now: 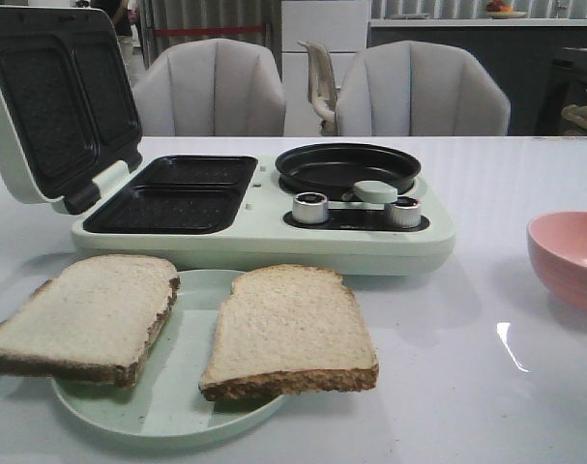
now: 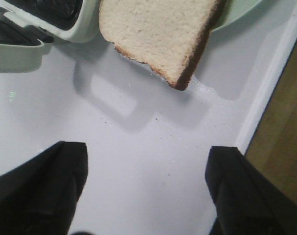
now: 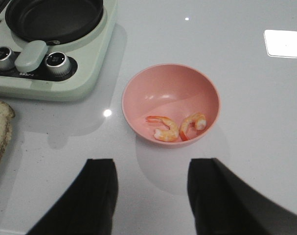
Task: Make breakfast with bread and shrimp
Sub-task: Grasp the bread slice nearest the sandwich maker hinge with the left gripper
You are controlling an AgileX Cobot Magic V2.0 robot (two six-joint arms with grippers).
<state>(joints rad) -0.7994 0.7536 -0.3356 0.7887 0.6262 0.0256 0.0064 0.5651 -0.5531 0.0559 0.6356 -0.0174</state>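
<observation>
Two slices of bread lie on a pale green plate (image 1: 191,411) at the front of the table: a left slice (image 1: 85,314) overhanging the rim and a right slice (image 1: 288,329). The left wrist view shows one slice (image 2: 160,32) beyond my left gripper (image 2: 147,161), which is open above bare table. Two orange shrimp (image 3: 164,128) (image 3: 192,123) lie in a pink bowl (image 3: 171,93) on the right (image 1: 569,256). My right gripper (image 3: 152,169) is open, a short way from the bowl. Neither gripper shows in the front view.
A pale green breakfast maker (image 1: 264,208) stands behind the plate, its sandwich lid (image 1: 56,97) raised, dark grill plates (image 1: 172,193) exposed, a round black pan (image 1: 348,166) and two knobs (image 1: 310,207) (image 1: 403,212) on its right. The table edge (image 2: 270,83) is near my left gripper.
</observation>
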